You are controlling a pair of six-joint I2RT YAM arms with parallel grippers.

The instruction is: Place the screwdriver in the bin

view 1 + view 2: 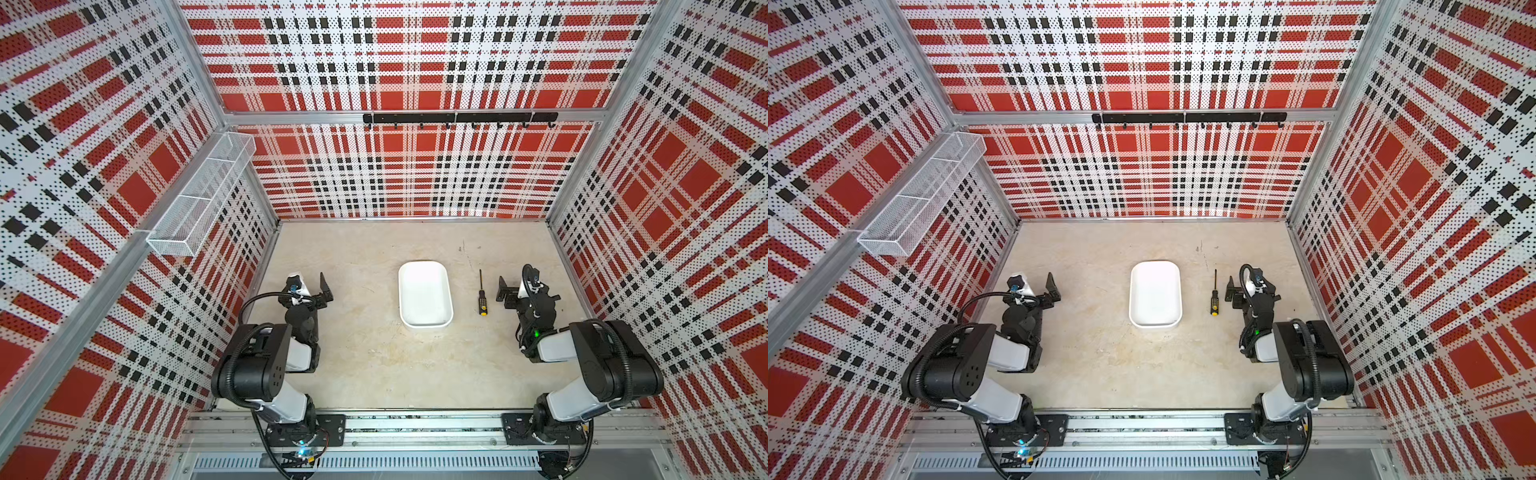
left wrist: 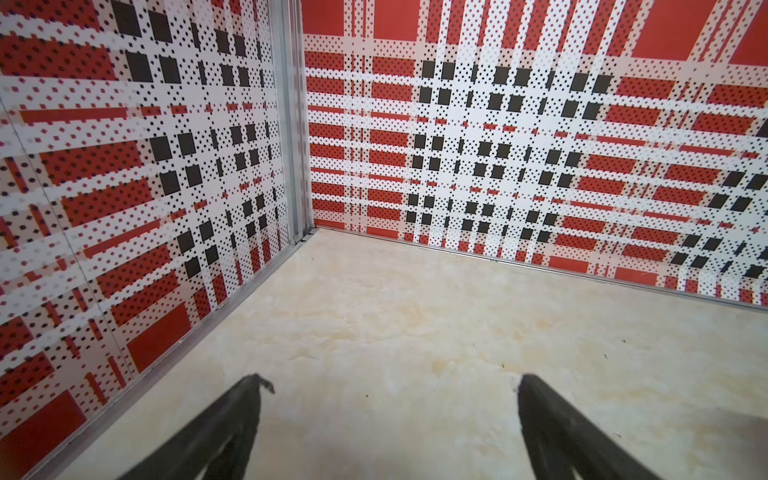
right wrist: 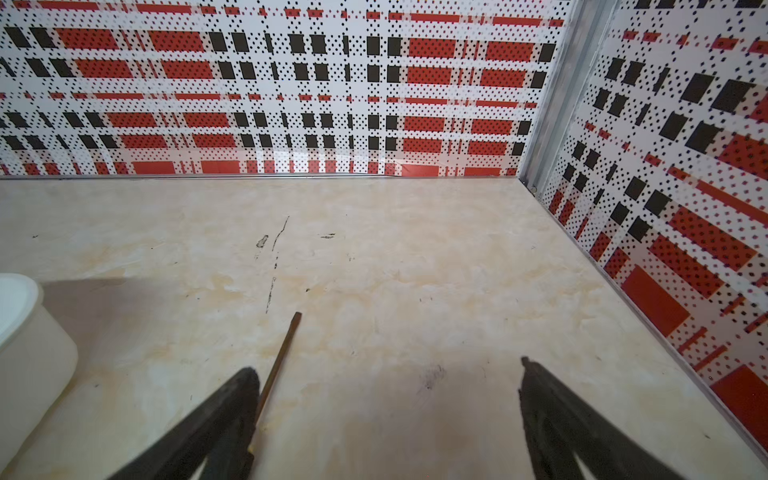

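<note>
Your target, the screwdriver (image 1: pixel 481 293), lies flat on the desk (image 1: pixel 374 357) at 3 o'clock of the bin (image 1: pixel 424 293). It is near the bin but not touching it. Its thin shaft points to 12 o'clock and its yellow-capped handle to 6.

The right pincer (image 1: pixel 505 293) sits just beside it, again at 3 o'clock, with its jaws spread wide and nothing in them. The left pincer (image 1: pixel 324 295) is well apart at 9 o'clock of the bin. It is also wide and empty, so leave it parked.

In the right wrist view the shaft (image 3: pixel 280 357) runs along the inner edge of one finger (image 3: pixel 232 407). It is not centred between the two, so the right pincer (image 3: pixel 386 370) is off to one side.

- Shift towards 9 o'clock until the tool sits midway between the jaws.
- Go for the black handle, I'd say. It is thicker and likely less prone to roll or slip than the bare shaft.
- Come down low enough for the tips to straddle it, and close across its width.
- Lift clear of the bin wall (image 3: pixel 29 353) before you cross over.
- Keep the tool aligned 12 to 6, since the bin's long side runs that way and the fit looks close.
</note>
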